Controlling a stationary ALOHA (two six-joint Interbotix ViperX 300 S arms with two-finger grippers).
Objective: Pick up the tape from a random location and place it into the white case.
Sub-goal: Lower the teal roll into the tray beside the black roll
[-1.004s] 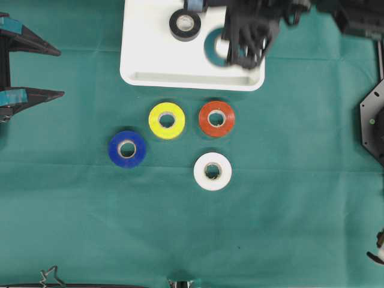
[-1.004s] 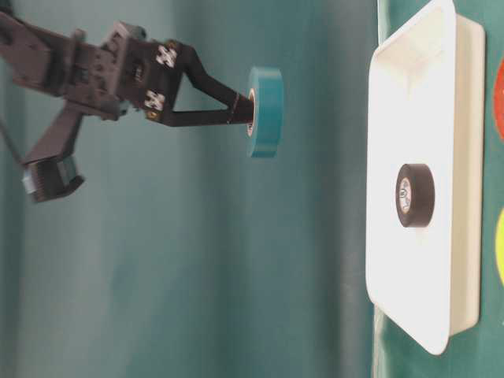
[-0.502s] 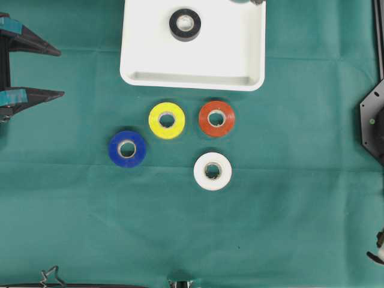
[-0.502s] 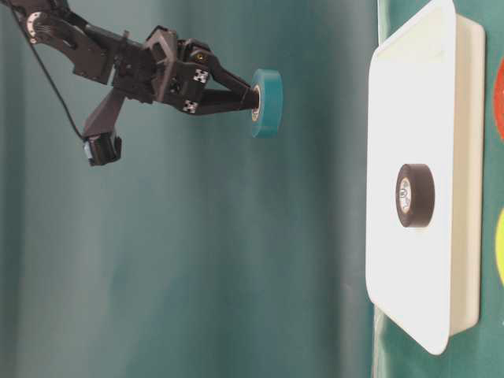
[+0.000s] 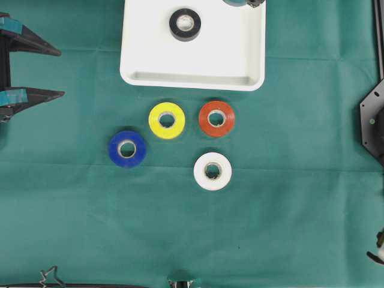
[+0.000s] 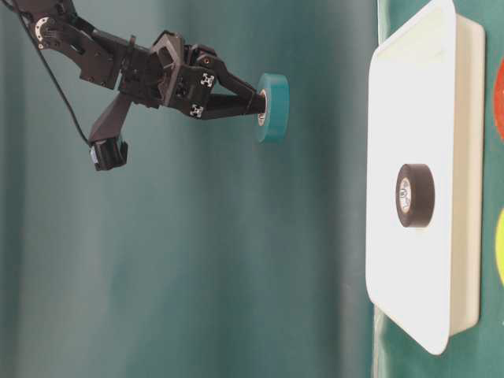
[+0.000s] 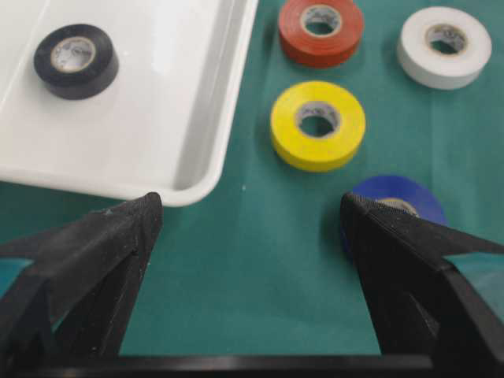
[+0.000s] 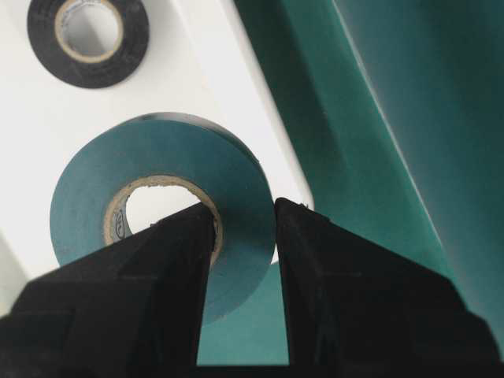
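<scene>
Tape rolls: six total, one per colour.
- Inside white case (image 5: 192, 60): one, black roll (image 5: 185, 24).
- Above white case, off its floor: one, green roll (image 6: 272, 107).
- On cloth just outside case's long rim: four. Yellow roll (image 5: 166, 120), red roll (image 5: 216, 118), blue roll (image 5: 127, 148), white roll (image 5: 212, 171).

White cases: one.

Grippers: two.

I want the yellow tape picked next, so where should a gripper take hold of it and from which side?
The yellow tape lies flat with its core hole facing up. Probably best to come straight down, one finger in the hole and one outside, pinching the wall on its lower side, away from the orange tape.
</scene>
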